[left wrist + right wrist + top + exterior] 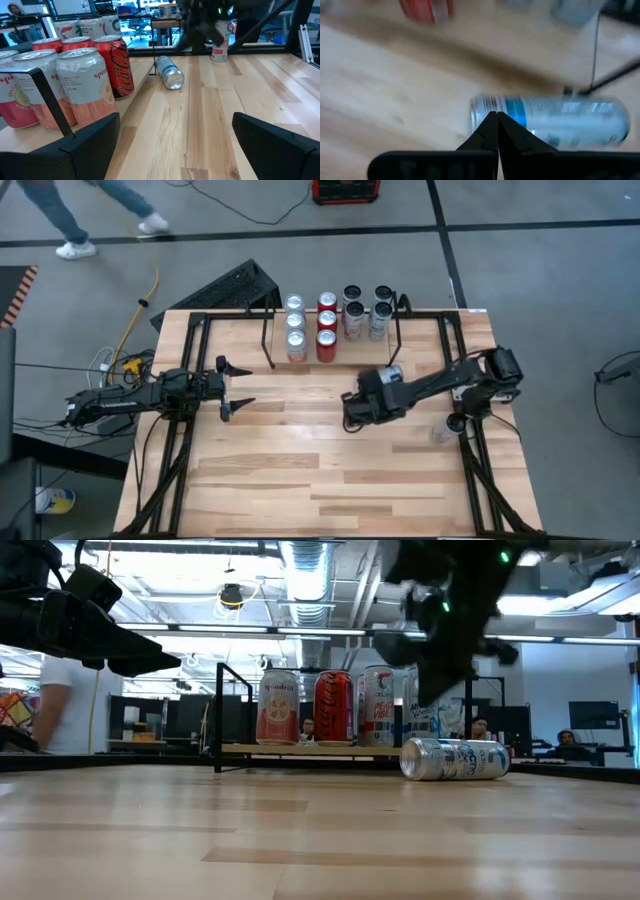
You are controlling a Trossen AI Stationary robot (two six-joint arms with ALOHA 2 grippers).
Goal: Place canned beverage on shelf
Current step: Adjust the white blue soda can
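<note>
The shelf (300,748), a light wood board on thin black rod uprights, stands at the table's far middle with several upright cans (327,325) on it. A silver and blue can (455,758) lies on its side on the table in front of the shelf's right end; it also shows in the high view (394,371). My right gripper (497,117) is shut and empty, raised above that can and a little to its near left (347,412). My left gripper (175,140) is open and empty at the table's left (235,385), raised.
Another can (440,430) stands upright on the table near the right rail, by my right arm. Long black tubular rails (180,450) run along both sides of the table. Bare wood lies across the near half. A person (60,705) stands beyond the table's far left.
</note>
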